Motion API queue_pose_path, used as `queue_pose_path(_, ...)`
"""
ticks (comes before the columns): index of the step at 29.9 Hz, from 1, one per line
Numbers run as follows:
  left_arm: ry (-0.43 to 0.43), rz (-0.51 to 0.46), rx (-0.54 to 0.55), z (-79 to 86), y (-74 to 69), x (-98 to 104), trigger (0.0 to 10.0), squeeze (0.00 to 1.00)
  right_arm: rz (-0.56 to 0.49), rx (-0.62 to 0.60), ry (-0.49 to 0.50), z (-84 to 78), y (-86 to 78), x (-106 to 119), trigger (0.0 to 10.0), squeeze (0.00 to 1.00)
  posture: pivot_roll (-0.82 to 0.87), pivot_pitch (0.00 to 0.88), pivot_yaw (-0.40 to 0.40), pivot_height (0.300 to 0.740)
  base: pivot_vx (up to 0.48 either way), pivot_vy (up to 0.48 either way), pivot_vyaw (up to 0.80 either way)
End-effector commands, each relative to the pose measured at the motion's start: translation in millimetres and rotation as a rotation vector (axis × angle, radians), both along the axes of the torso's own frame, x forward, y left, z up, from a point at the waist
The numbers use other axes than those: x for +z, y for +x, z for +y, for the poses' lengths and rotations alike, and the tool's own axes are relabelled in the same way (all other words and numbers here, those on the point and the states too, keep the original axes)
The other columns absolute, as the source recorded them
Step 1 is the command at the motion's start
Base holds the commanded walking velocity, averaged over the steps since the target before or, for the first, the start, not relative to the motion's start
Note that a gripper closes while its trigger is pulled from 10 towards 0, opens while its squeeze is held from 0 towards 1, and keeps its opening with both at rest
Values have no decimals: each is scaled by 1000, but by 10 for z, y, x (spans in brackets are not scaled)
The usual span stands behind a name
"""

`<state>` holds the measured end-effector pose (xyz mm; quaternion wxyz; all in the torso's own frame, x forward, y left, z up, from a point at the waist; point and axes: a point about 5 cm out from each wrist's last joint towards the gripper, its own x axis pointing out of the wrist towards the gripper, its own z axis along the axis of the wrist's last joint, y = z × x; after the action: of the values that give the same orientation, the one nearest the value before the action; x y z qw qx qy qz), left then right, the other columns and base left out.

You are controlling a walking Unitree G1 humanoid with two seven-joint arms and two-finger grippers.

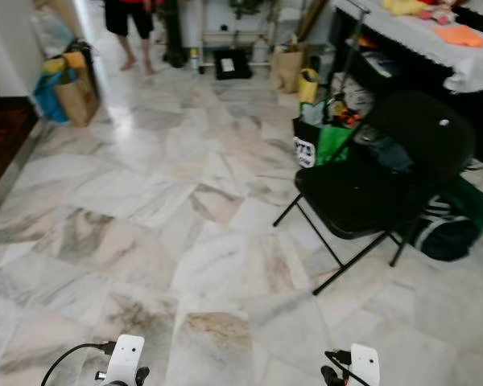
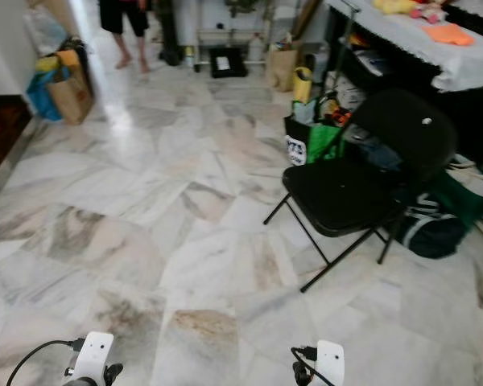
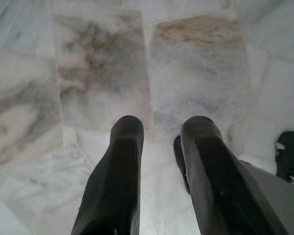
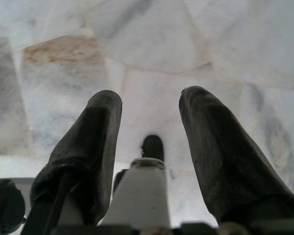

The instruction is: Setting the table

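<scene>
A table with a white lace cloth [image 1: 475,68] stands at the far right, with orange and yellow items [image 1: 460,34] on it. Both my arms hang low at the bottom edge of the eye views, the left wrist [image 1: 122,362] and the right wrist [image 1: 361,363] above marble floor. In the left wrist view my left gripper [image 3: 161,127] is open with nothing between its fingers, pointing down at the tiles. In the right wrist view my right gripper [image 4: 149,100] is open too, empty, over the floor.
A black folding chair [image 1: 386,181] stands right of centre, beside bags [image 1: 322,137] and a dark duffel [image 1: 447,233] under the table. Paper and blue bags [image 1: 64,88] sit at the far left. A person's legs [image 1: 133,36] stand at the back. Marble floor [image 1: 161,241] stretches ahead.
</scene>
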<state>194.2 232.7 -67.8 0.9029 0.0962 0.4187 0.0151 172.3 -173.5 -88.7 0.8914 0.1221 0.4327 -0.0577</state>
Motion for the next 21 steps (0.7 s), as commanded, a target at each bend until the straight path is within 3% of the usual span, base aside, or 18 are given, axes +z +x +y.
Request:
queue_pose_path(1, -3, 1, -1, -24, 4, -4, 10000, 0, -6, -8, -7, -28, 21, 12, 10000, 0, 195, 0, -85, 740, 0, 0, -744)
queue_pose_path(6, -5, -2, 23, 15, -5, 0, 10000, 0, -14, 22, -2, 69, 71, 26, 10000, 0, 198, 0, -90, 740, 0, 0, -739)
queue_pose_path(21, 5, 13, 0, 26, -25, -8, 10000, 0, 10, 11, -5, 58, 34, 5, 10000, 0, 212, 0, -75, 740, 0, 0, -719)
